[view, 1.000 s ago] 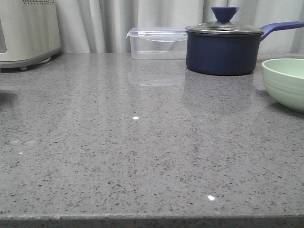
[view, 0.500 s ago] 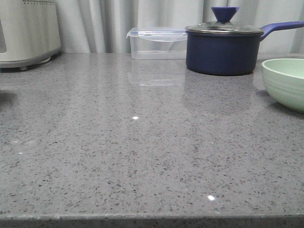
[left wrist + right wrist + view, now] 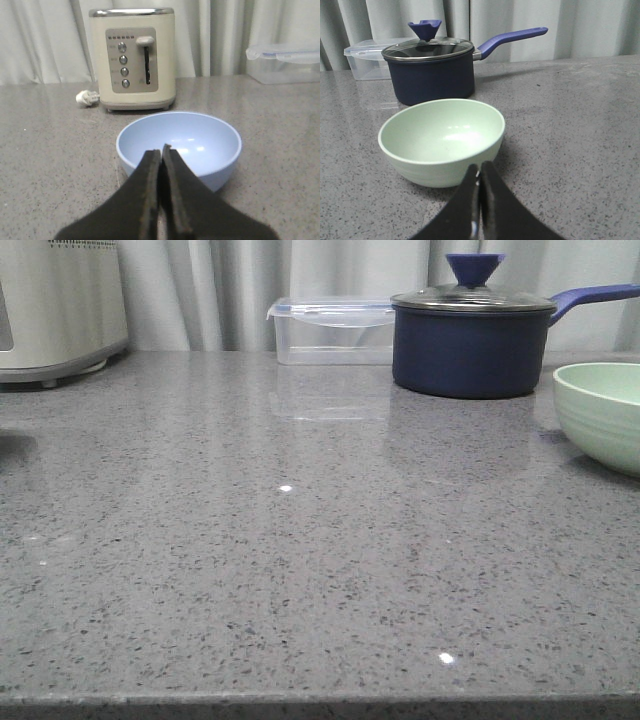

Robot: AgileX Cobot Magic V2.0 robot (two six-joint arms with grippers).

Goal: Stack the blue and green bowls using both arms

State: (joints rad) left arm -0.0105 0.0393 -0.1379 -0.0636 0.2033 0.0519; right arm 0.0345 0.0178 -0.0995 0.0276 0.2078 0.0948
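I have the grey speckled counter (image 3: 300, 570) filling the front view, with pale curtains (image 3: 240, 290) behind it. At the far left stands a cream toaster (image 3: 132, 57), its white plug (image 3: 85, 97) lying just beside it on the counter. At the far right sits a dark navy saucepan (image 3: 468, 345) with a glass lid and a blue handle pointing right; a clear lidded container (image 3: 330, 332) is just to its left, against the curtains.

The green bowl (image 3: 600, 415) is upright at the right edge of the front view, nearer to me than the saucepan and apart from it. Through the right wrist camera I see it empty, with the right gripper (image 3: 479, 172) just short of its near rim, fingers pressed together and gripping nothing.

The blue bowl (image 3: 179, 146) does not appear in the front view; the left wrist camera shows it upright and empty in front of the toaster. The left gripper (image 3: 161, 151) sits at its near rim, fingers likewise pinched together with nothing between them.
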